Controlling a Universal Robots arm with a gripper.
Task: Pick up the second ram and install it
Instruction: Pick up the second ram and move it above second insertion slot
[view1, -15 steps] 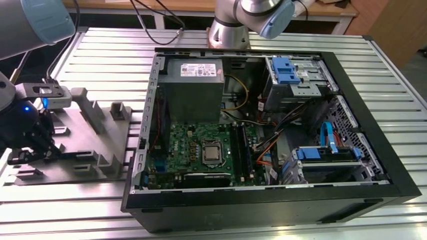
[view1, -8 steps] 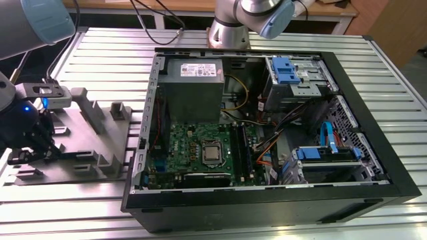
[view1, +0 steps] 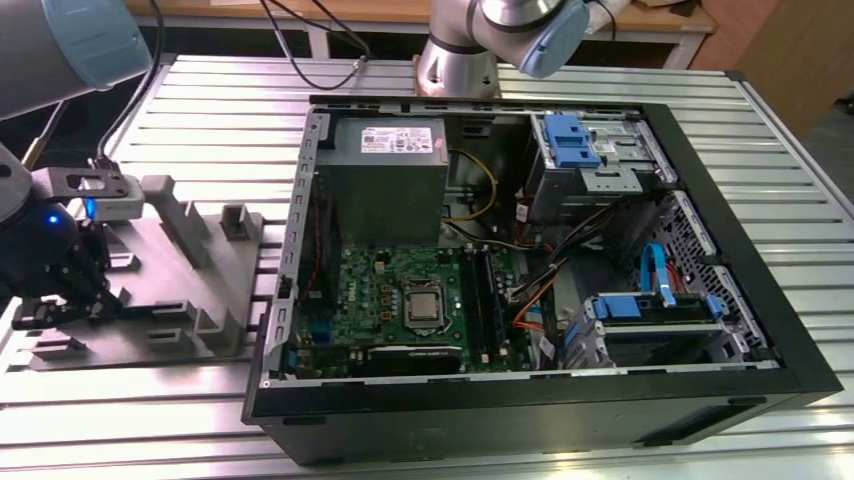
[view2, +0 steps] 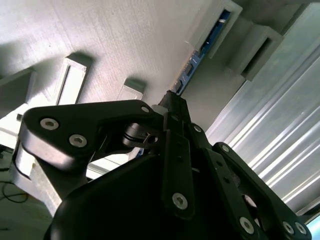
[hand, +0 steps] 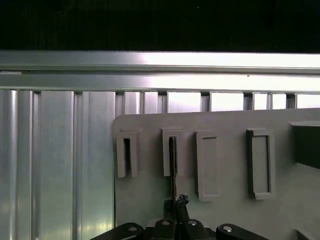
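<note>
The second ram (view2: 201, 54) is a thin blue-green board standing on edge in a slot of the grey holder plate (view1: 160, 290), at the exterior view's left. In the first wrist view the second ram (hand: 172, 167) shows edge-on as a dark line running from a slot down to my gripper (hand: 176, 204). The black fingers (view2: 172, 107) meet around the stick's near end, so the gripper looks shut on it. In the exterior view my gripper (view1: 60, 300) hangs low over the plate's front part, well apart from the open computer case (view1: 747, 300).
The open case holds a green motherboard (view1: 387, 290), a grey power-supply box (view1: 390, 170), blue drive brackets (view1: 567, 140) and flat blue cables (view1: 657, 272). Raised blocks (view1: 174, 215) stand on the holder plate. A slatted metal table (view1: 227, 110) lies under everything.
</note>
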